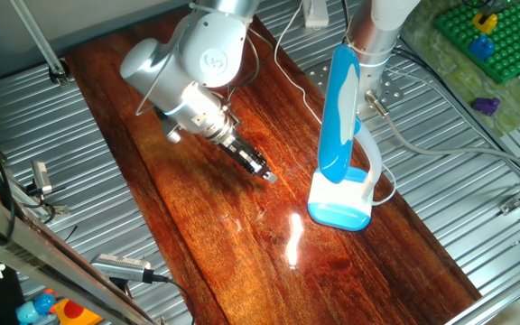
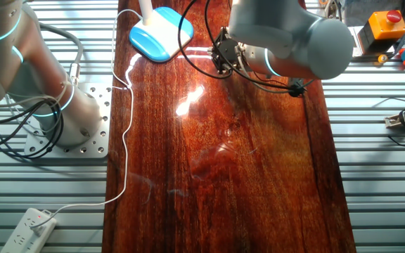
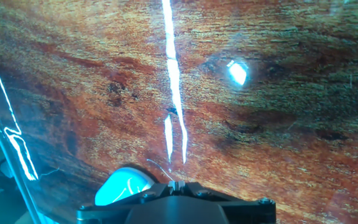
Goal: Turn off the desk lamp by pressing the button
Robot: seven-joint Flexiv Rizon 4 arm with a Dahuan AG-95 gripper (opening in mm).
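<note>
The desk lamp stands on the wooden table (image 1: pixel 206 226). Its long blue head (image 1: pixel 337 108) is raised over its white base with a light-blue rim (image 1: pixel 341 206). The base also shows in the other fixed view (image 2: pixel 162 31), and its blue rim shows at the bottom left of the hand view (image 3: pixel 124 186). The button is too small to make out in any view. My gripper (image 1: pixel 267 174) hovers low over the wood, a short way left of the base and apart from it. In the hand view its dark fingertips (image 3: pixel 171 185) meet, holding nothing.
A bright reflection of the lamp's light (image 1: pixel 292 239) lies on the wood. A white cable (image 2: pixel 121 140) runs along the table edge to a power strip (image 2: pixel 30 225). A second arm's base (image 2: pixel 69 119) stands beside the table. A green brick plate (image 1: pixel 495 36) lies at the far right.
</note>
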